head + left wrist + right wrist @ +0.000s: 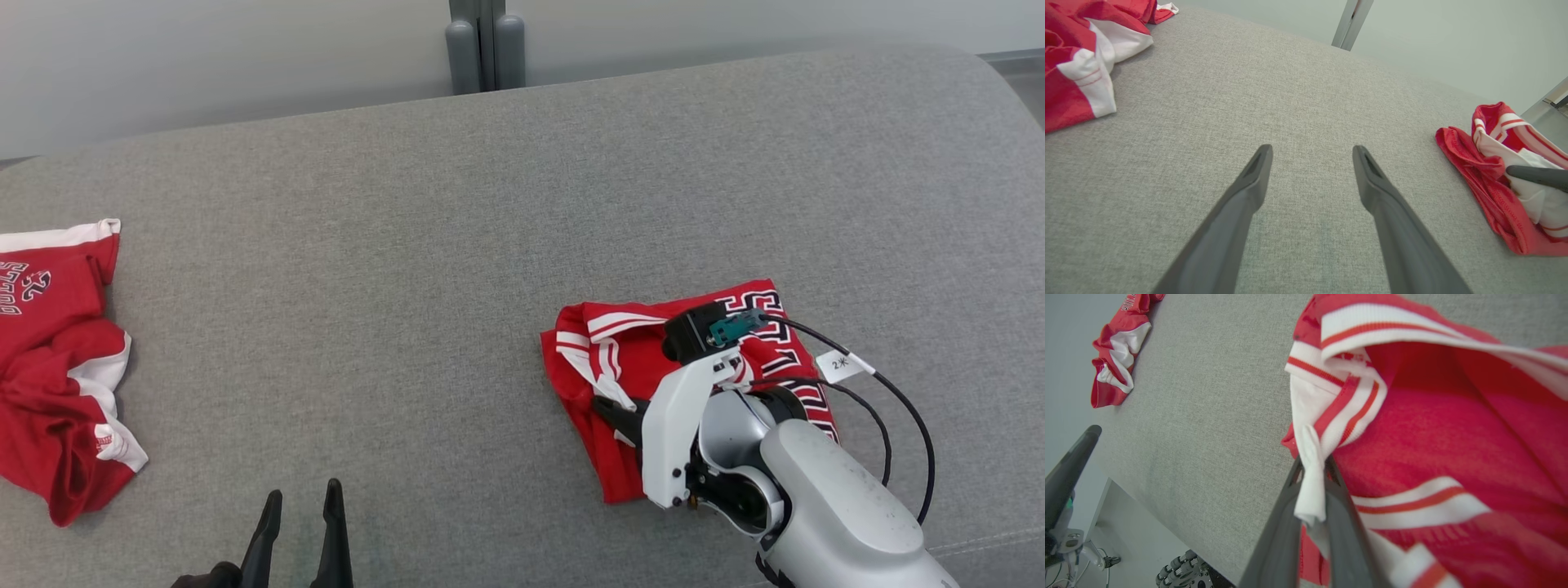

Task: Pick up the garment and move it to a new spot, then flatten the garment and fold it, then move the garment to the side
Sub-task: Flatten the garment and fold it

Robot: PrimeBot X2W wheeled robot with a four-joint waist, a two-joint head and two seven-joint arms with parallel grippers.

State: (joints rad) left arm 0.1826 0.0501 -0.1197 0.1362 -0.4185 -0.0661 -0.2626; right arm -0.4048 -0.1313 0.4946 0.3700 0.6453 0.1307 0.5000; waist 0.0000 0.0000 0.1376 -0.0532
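Observation:
The garment is a red jersey with white striped trim, bunched in a folded heap on the right of the grey cloth surface. My right gripper lies over its near side, shut on a white fold of the garment; in the right wrist view the cloth is pinched between the fingertips of the right gripper. My left gripper stands open at the front left, nothing between its fingers, well apart from the garment. The left wrist view has the left gripper over bare cloth.
A second red and white garment lies crumpled at the left edge. A grey post stands behind the surface's far edge. Black cables loop from my right wrist over the right side. The surface's front edge runs close below my grippers.

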